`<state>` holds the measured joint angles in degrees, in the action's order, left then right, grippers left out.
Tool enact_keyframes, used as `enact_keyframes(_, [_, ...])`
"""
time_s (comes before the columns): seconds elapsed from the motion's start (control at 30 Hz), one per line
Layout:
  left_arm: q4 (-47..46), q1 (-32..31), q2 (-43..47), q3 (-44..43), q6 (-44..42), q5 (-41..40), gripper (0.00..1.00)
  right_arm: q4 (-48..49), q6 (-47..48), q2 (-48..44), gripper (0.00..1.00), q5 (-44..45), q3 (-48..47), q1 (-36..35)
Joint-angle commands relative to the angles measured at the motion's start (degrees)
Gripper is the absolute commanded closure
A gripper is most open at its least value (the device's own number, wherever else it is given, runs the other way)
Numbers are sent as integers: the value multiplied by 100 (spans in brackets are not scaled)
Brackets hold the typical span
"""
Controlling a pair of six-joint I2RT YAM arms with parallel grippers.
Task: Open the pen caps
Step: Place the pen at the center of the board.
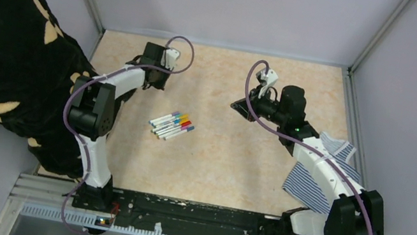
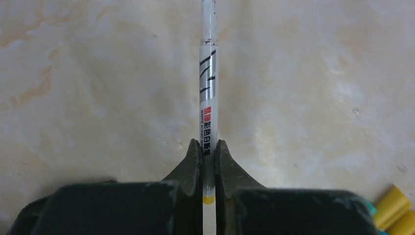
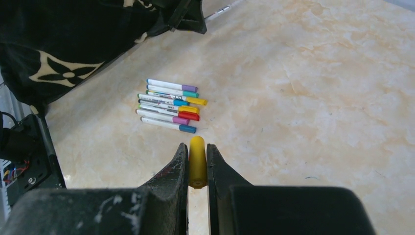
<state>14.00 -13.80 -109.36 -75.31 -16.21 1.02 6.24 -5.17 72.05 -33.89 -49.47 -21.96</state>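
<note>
Now, the left gripper [image 2: 208,147] is pinched tight on a white pen [image 2: 207,88] near its yellow-banded end. Most of the barrel juts out ahead, unsupported, over the table [image 2: 318,98]. With so long an overhang, a bump at the far end could swivel the pen in the fingers or pull it free. Its tip is out of view, and if bare it may smear the table.

The right gripper [image 3: 197,147] is clamped just as tightly on a yellow cap [image 3: 197,164], well apart from that pen. The cap is smooth and round, so it could squirt out, or roll on release into the pens [image 3: 169,105] beyond.

Those pens lie capped, side by side and touching. Picking one likely drags its neighbours.
</note>
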Motion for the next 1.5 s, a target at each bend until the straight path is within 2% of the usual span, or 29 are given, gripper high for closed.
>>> enact_keyframes(0.0, [322, 345, -377, -609, 779, 62, 100, 357, -38, -191, 100, 48, -16, 16])
enact_keyframes(0.23, [508, 498, -763, -935, 1460, -92, 100, 369, -32, -183, 100, 30, -1, 16])
enact_keyframes(0.47, [803, 597, -1007, -1150, 1858, 121, 99, 369, -41, -191, 100, 9, -10, 16])
enact_keyframes(1.17, [887, 642, -1237, -1144, 2016, 217, 70, 391, -72, -148, 100, 14, -8, 16])
enact_keyframes(1.47, [881, 649, -1248, -1124, 2043, 208, 67, 400, -72, -120, 100, 14, 1, 16])
